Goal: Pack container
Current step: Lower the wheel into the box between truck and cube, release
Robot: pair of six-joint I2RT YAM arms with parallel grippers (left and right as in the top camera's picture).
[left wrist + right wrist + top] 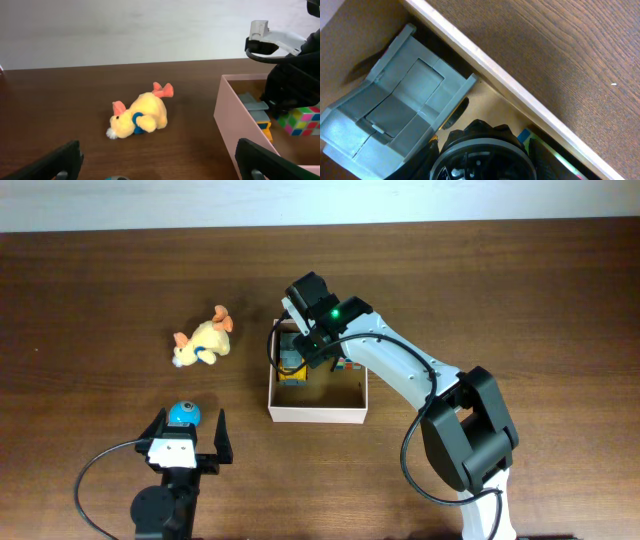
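Observation:
The container (318, 414) is a square white-walled box with a tan inside, at the centre; its wall shows in the left wrist view (235, 125) and its rim in the right wrist view (485, 55). My right gripper (300, 352) reaches into its far left corner, its fingers (482, 150) closed around a round black object beside a grey and yellow toy truck (292, 367) (395, 105). A colour cube (300, 122) lies in the box beside it. My left gripper (190, 445) (160, 170) is open and empty at the near left.
A yellow plush duck (203, 340) (140, 117) lies on the wooden table left of the container. A small round blue toy (183, 413) sits just in front of my left fingers. The white right arm (400, 370) spans the container's right side.

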